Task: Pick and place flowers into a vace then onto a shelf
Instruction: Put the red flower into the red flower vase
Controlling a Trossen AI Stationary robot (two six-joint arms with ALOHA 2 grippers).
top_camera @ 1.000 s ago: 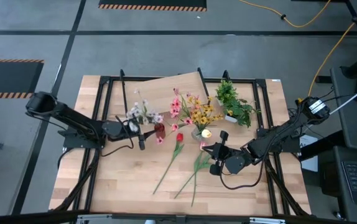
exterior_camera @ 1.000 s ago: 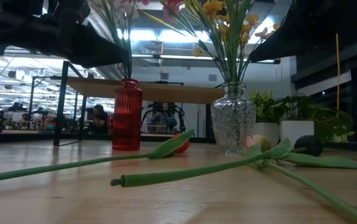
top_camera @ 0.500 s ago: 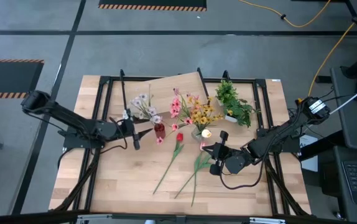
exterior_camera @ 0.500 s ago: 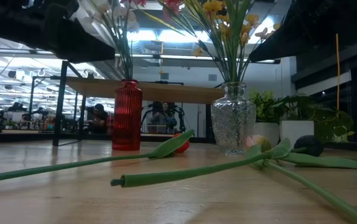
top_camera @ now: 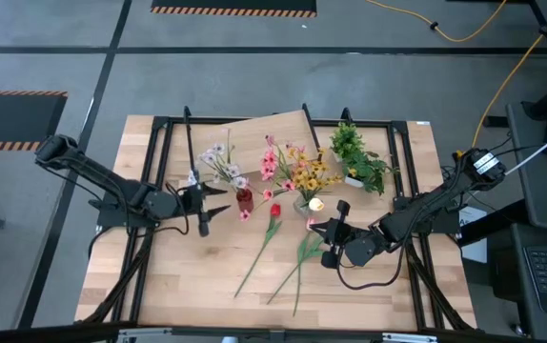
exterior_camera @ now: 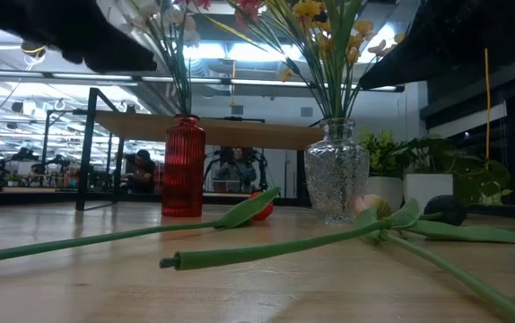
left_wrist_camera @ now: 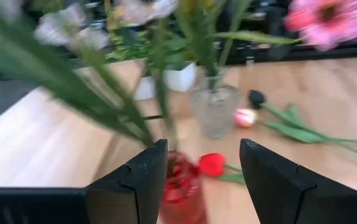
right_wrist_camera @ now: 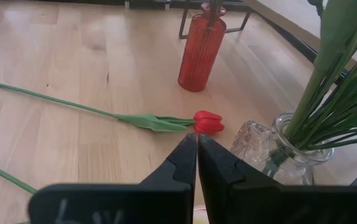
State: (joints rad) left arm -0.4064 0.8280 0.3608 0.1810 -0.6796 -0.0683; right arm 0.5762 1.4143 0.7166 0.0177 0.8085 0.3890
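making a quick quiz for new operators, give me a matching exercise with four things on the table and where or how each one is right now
Things:
1. red vase
2. clear glass vase
3. red tulip
4. potted plant

States:
a. lying flat on the tabletop
b. holds yellow and pink flowers
c. in a white pot by the table's far edge
d. holds pale flowers, just ahead of the open left tool

Pairs: 1-d, 2-b, 3-a, 4-c

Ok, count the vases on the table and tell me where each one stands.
2. The red ribbed vase stands in front of the shelf, just ahead of the left gripper. The clear glass vase stands to its right, beside the potted plant. None seem hidden.
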